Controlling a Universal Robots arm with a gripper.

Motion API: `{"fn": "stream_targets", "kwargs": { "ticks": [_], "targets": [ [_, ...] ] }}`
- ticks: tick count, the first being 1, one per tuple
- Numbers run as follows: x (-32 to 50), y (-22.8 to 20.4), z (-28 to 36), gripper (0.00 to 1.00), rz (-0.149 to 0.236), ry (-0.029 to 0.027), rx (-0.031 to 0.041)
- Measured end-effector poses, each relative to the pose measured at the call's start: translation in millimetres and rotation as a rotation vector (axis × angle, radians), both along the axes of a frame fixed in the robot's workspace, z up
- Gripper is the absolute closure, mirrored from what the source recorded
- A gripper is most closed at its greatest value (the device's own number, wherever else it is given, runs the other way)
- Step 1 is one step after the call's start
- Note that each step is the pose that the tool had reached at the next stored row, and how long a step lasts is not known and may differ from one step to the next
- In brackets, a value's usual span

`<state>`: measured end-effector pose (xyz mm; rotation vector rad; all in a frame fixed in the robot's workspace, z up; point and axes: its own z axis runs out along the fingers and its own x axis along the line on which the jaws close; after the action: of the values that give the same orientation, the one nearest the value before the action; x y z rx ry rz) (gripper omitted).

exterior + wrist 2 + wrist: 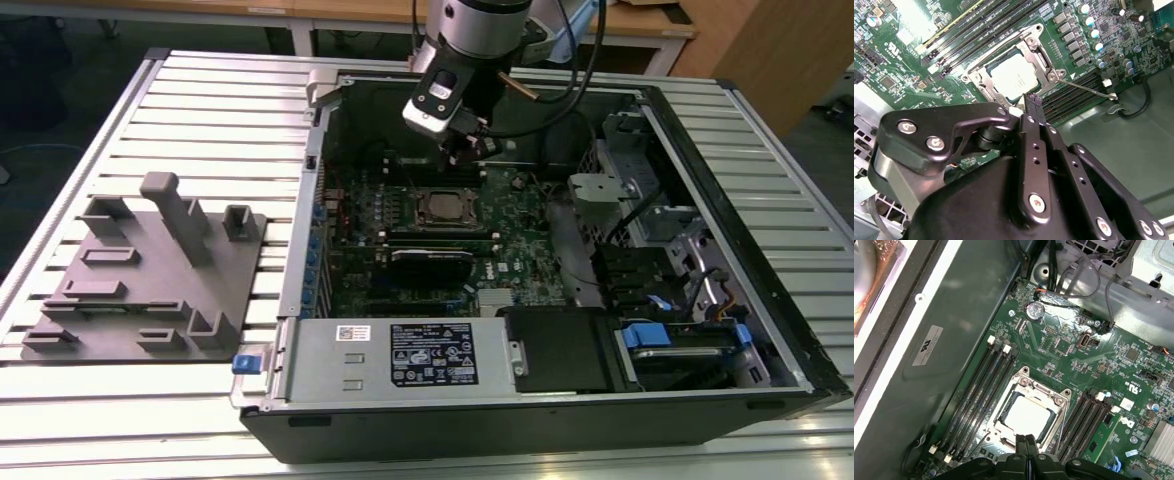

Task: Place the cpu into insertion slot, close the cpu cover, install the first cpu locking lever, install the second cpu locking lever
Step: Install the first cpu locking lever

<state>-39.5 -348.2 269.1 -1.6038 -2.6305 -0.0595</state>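
One cpu (1014, 77) lies in the slot (995, 64), one cover (1040, 52) flat around it; we count one thin lever (1089, 89) angling off its corner. The gripper (1032, 101) hovers just above, jaws clenched on nothing.

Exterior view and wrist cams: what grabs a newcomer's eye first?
The open computer case lies on the slatted table, the arm reaching in from above. In both wrist views the pale cpu sits framed by the cpu cover, the shut gripper just beside it.
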Motion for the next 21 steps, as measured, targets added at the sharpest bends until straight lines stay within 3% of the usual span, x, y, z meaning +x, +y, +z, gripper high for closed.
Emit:
{"fn": "stream_targets", "kwargs": {
  "ticks": [11,21],
  "targets": [
    [0.0,0.0,0.0,0.89,0.159,0.0,0.0],
    [0.0,0.0,0.0,0.89,0.165,0.0,0.0]
  ]
}}
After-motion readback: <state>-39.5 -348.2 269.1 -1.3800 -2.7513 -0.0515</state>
